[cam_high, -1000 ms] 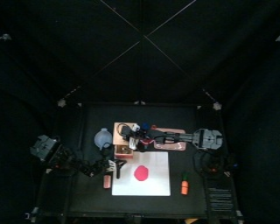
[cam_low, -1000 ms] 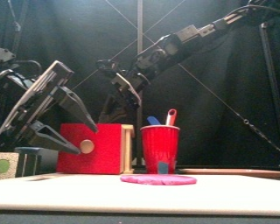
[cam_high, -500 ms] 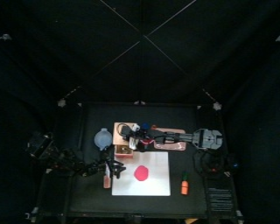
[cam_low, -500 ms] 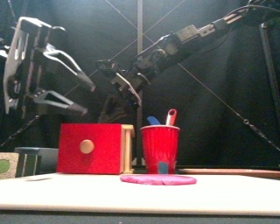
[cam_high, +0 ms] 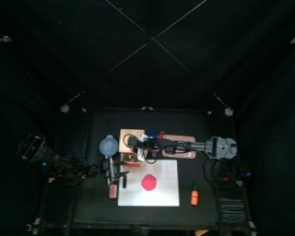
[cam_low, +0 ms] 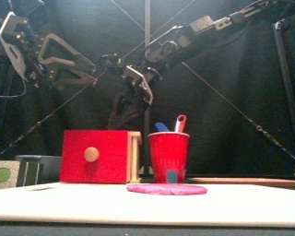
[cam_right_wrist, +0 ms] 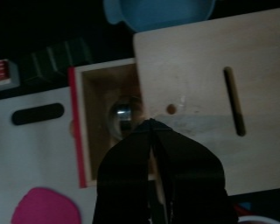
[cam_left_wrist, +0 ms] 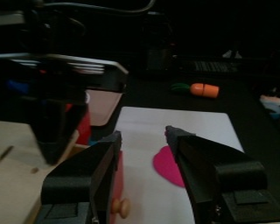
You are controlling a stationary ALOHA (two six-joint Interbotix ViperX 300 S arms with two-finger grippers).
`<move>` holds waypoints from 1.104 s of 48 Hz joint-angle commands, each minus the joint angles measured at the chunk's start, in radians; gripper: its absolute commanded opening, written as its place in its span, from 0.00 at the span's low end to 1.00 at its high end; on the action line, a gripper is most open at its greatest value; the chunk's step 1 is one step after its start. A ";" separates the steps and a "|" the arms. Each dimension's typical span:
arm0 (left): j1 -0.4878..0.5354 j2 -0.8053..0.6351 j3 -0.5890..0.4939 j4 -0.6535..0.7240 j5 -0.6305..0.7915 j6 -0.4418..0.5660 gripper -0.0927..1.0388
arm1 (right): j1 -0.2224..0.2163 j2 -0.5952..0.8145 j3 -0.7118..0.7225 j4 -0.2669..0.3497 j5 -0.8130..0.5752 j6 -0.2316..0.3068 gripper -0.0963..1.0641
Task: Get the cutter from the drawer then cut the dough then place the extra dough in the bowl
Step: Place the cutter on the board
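Observation:
The pale wooden box point(cam_right_wrist: 213, 79) stands behind the white board point(cam_high: 169, 184), its red-fronted drawer point(cam_right_wrist: 76, 122) pulled out. The round metal cutter point(cam_right_wrist: 123, 112) lies inside the drawer. My right gripper point(cam_right_wrist: 154, 131) hangs just over the drawer, jaws shut and holding nothing. A flat red dough disc point(cam_high: 150, 182) lies on the board. The blue-grey bowl point(cam_high: 108, 145) sits left of the box. My left gripper point(cam_left_wrist: 143, 144) is raised at the board's left side, open and empty, looking across at the dough point(cam_left_wrist: 168, 166).
A red cup point(cam_low: 169, 157) holding a blue and a red toy knife stands beside the drawer front point(cam_low: 95, 157). An orange toy point(cam_high: 191, 196) lies at the board's right front corner.
My left arm has risen from beside the drawer front, almost straight up. The right arm has stayed over the box, shifting a short way.

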 commanded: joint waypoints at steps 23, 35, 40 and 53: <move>0.009 -0.230 0.109 0.031 0.080 0.034 0.81 | 0.021 0.017 -0.118 -0.015 0.069 0.006 0.76; 0.009 -0.232 0.107 0.031 0.110 0.032 0.81 | 0.017 0.081 -0.201 -0.121 0.173 0.112 0.75; 0.009 -0.232 0.109 0.031 0.121 0.031 0.81 | 0.023 0.100 -0.222 -0.216 0.218 0.183 0.75; 0.009 -0.232 0.121 0.028 0.141 0.031 0.81 | 0.041 0.143 -0.259 -0.279 0.250 0.245 0.75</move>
